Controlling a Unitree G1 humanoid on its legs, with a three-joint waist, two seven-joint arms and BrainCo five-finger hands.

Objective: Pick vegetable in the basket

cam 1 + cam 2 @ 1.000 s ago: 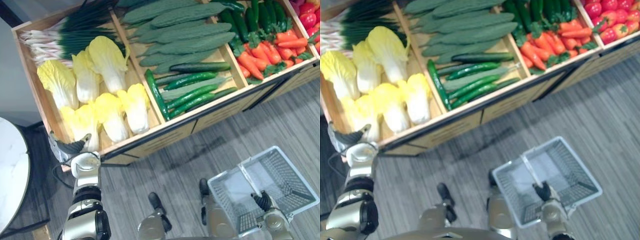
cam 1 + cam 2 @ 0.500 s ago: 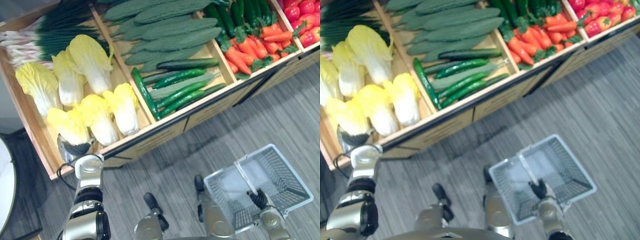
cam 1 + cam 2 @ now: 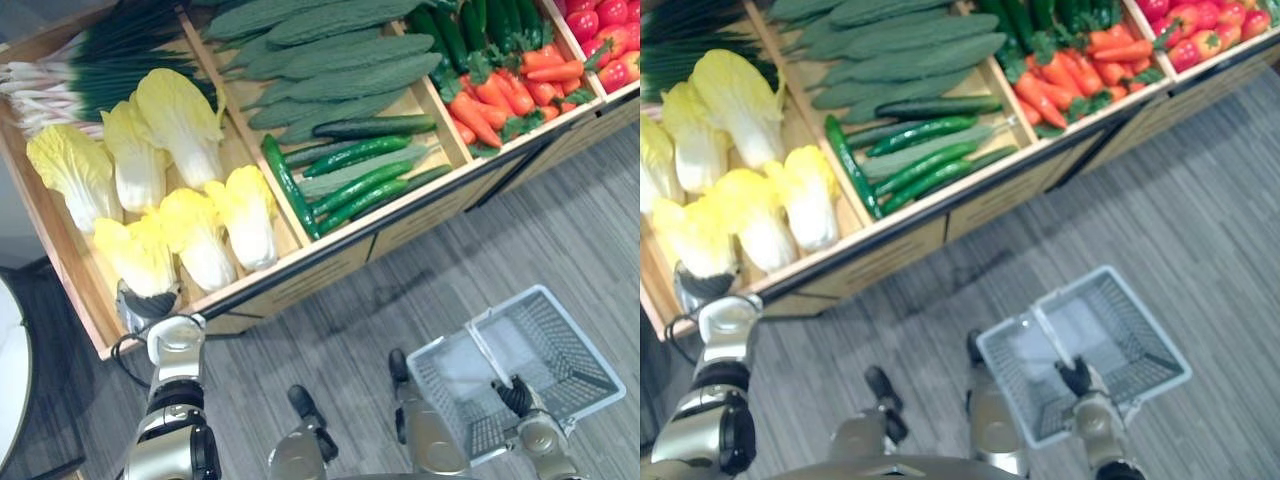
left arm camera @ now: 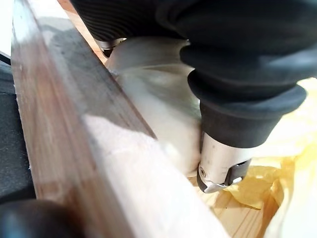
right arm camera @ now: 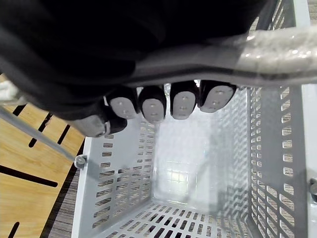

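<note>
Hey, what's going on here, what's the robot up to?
The robot is at a vegetable stand. Its left hand is down in the near corner of the cabbage section, against a cabbage; whether it grips it cannot be seen. Its right hand is curled round the handle of a basket, which hangs over the floor, empty. No vegetable is in it yet.

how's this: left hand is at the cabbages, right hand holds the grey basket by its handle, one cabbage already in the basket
Wrong on one point: the basket is empty; the right wrist view shows its bare mesh floor. The left hand is at the cabbages and the right hand holds the handle.
</note>
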